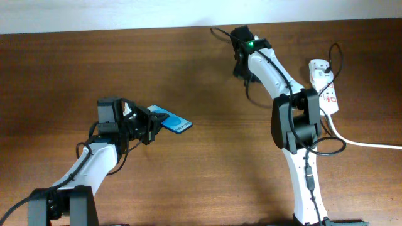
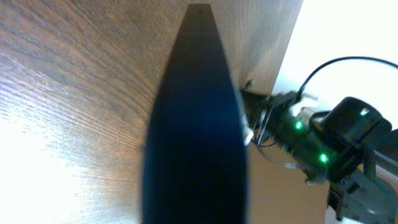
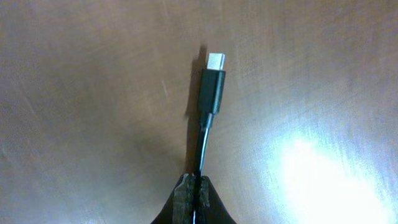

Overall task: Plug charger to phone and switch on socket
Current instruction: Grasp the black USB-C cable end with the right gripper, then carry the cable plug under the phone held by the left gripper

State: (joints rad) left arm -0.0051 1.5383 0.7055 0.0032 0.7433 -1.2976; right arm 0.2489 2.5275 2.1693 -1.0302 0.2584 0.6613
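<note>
The brown wooden worktop is the biggest thing that I see. On its right side, just beside my white right arm, lies the socket, a long white power strip with small red markings. A thick white cord runs from it toward the right edge. I cannot tell from these views if its switch is on. On the left part of the worktop, well apart from the socket, my left tool is pressed onto the phone, a slim black-edged rectangle with a bright blue screen. It grips the phone near the middle of a long side, and one end sticks out to the right with the screen facing up. In the left wrist view the phone shows only as a dark, blurred blade seen edge-on. My right tool is at the far middle of the worktop, away from the phone. Its two dark fingers are pressed together and pinch the charger, a thin black cable. The cable goes straight forward from the fingers and ends in a small black plug with a short silver plug tip. The tip points away from the tool, over bare wood, and touches nothing that I can see.
</note>
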